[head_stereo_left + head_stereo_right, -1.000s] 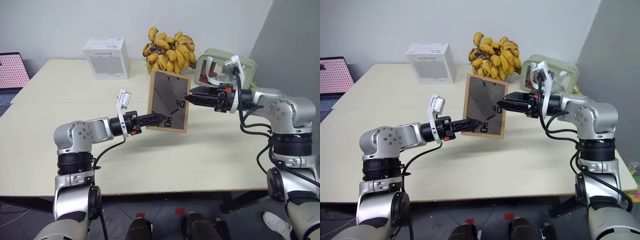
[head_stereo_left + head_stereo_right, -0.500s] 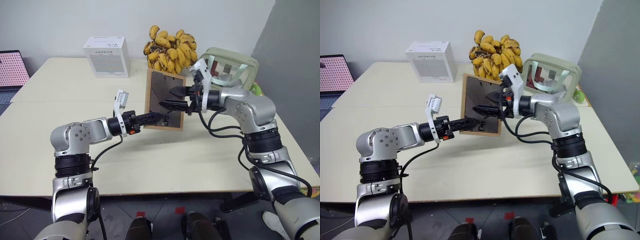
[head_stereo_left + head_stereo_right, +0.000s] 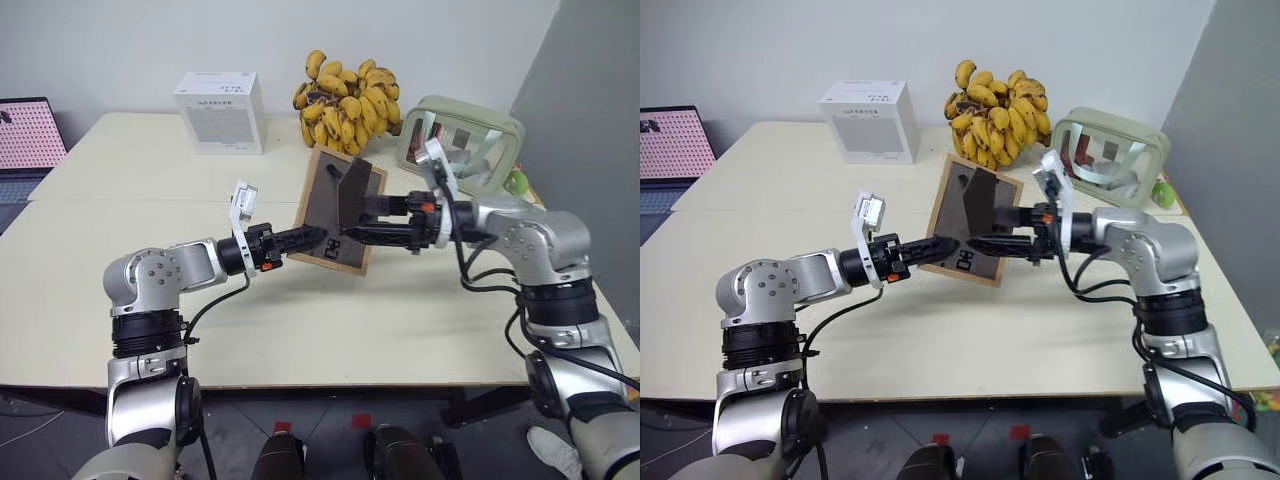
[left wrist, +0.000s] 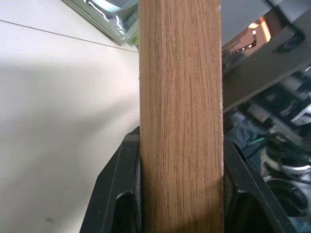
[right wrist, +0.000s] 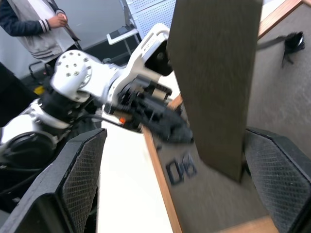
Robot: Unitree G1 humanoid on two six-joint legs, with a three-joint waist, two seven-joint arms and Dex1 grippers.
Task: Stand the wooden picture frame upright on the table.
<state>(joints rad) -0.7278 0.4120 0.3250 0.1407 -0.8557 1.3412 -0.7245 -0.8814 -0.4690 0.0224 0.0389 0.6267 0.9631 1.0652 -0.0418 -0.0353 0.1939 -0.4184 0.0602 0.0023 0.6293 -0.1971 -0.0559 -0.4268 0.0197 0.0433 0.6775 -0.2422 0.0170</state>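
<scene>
The wooden picture frame [image 3: 325, 200] is tilted over the middle of the table [image 3: 130, 200], its dark grey back towards me. Its fold-out stand [image 3: 356, 188] juts out from the back. My left gripper [image 3: 316, 237] is shut on the frame's lower left edge; the left wrist view shows the light wood edge [image 4: 180, 73] pinched between both fingers. My right gripper [image 3: 352, 222] reaches in from the right, open, with the stand flap [image 5: 214, 77] between its spread fingers [image 5: 82, 179]. Whether the frame's lower edge touches the table I cannot tell.
A bunch of bananas [image 3: 350, 95] and a white box [image 3: 222, 112] stand at the back of the table. A green-rimmed clear container [image 3: 462, 148] sits back right, a laptop [image 3: 25, 135] at far left. A person [image 5: 34, 24] stands off to my left.
The right gripper opened and went from the frame's right edge to its back. The stand has swung out from the back panel. The frame now tilts more. The left grip held.
</scene>
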